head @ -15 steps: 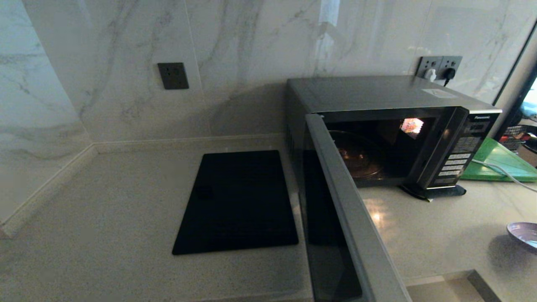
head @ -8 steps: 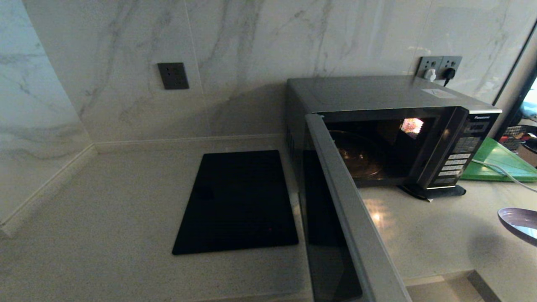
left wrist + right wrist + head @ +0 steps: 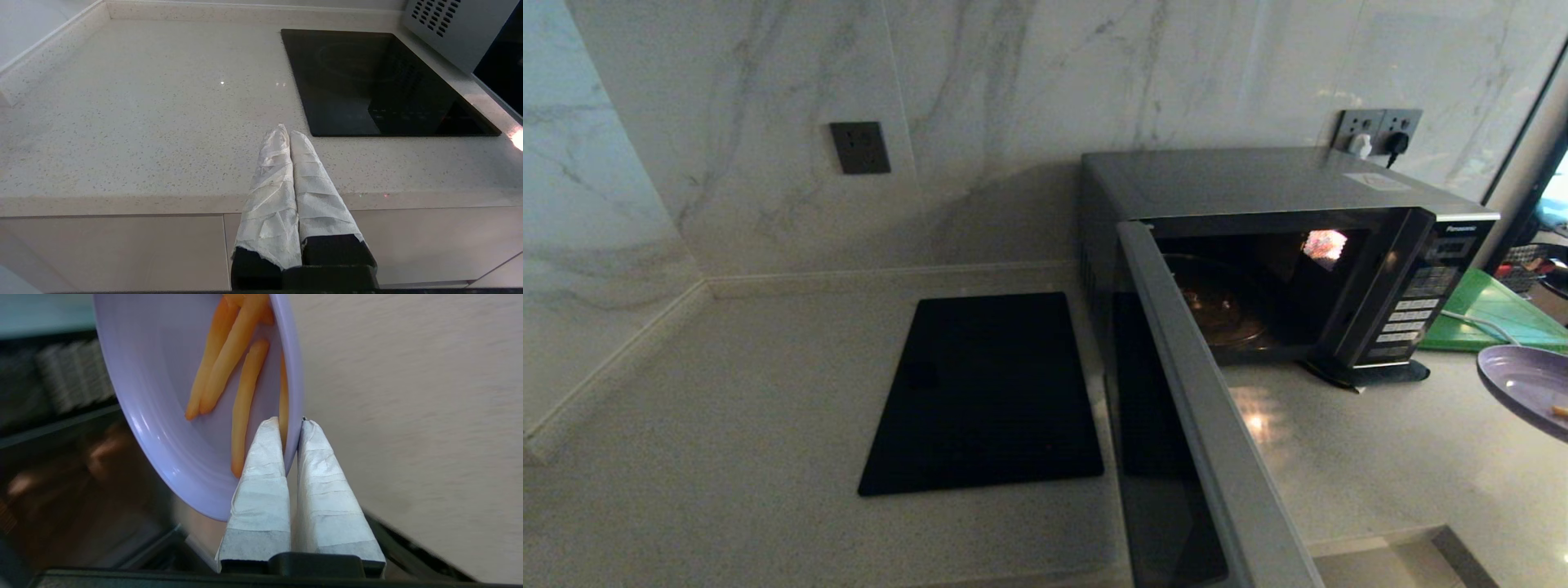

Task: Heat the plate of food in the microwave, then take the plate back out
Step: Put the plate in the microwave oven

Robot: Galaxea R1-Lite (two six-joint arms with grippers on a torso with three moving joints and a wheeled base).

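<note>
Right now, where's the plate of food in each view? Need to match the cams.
Head view: the plate of food sits at the right edge, partly cut off, off the counter, right of the open microwave.
Left wrist view: not in it; only the counter, the black cooktop and a microwave corner.
Right wrist view: fills the upper middle, rim pinched by the right hand, fries on it.
Shared landmark: black cooktop, in head and left wrist views.

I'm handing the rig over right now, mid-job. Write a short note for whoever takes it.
Right gripper: shut on the rim of the plate of food, held in the air to the right of the microwave.
Left gripper: shut, empty, parked at the counter edge near the black cooktop.
Done: door open, plate lifted.
Left: plate in, door closed, heat, take it out.
</note>
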